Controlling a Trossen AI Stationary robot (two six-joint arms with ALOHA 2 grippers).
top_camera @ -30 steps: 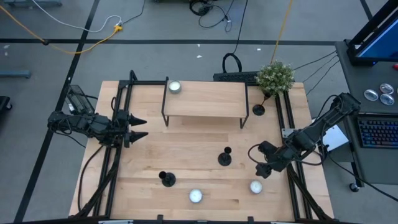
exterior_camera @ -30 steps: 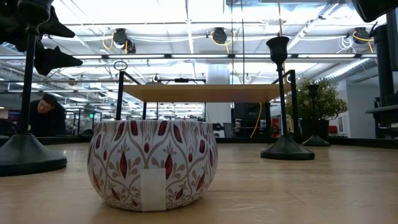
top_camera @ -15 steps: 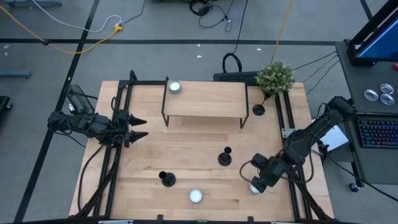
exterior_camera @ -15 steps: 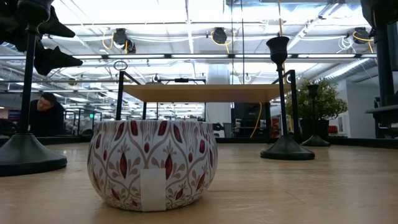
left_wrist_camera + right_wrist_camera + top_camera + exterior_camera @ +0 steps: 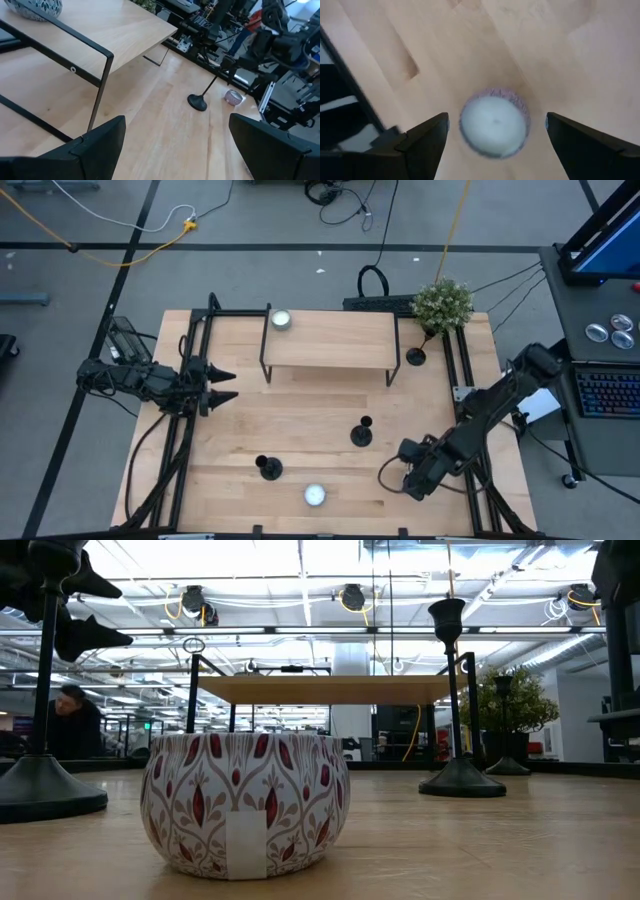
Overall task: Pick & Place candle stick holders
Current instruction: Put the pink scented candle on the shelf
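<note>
Three black candle stick holders stand upright on their disc bases on the wooden table: one in the middle (image 5: 362, 434), one near the front (image 5: 268, 468), one at the far right by the plant (image 5: 416, 357). My right gripper (image 5: 407, 478) hangs open and slants down over a small white-topped candle tin (image 5: 494, 123) at the near right. Its fingers stand to either side above the tin, clear of it. My left gripper (image 5: 226, 384) waits open at the table's left edge, pointing right toward the middle holder (image 5: 199, 101).
A black-framed wooden shelf (image 5: 328, 338) stands at the far middle with a candle tin (image 5: 281, 319) on it. Another patterned tin (image 5: 315, 496) sits near the front edge. A potted plant (image 5: 442, 304) is at the far right corner. Black rails run along both sides.
My right gripper has swung toward the table's near edge and come down, tipping more steeply downward and rolling at the wrist. It now hangs over the near-right candle tin, still open. The holders have not moved.
</note>
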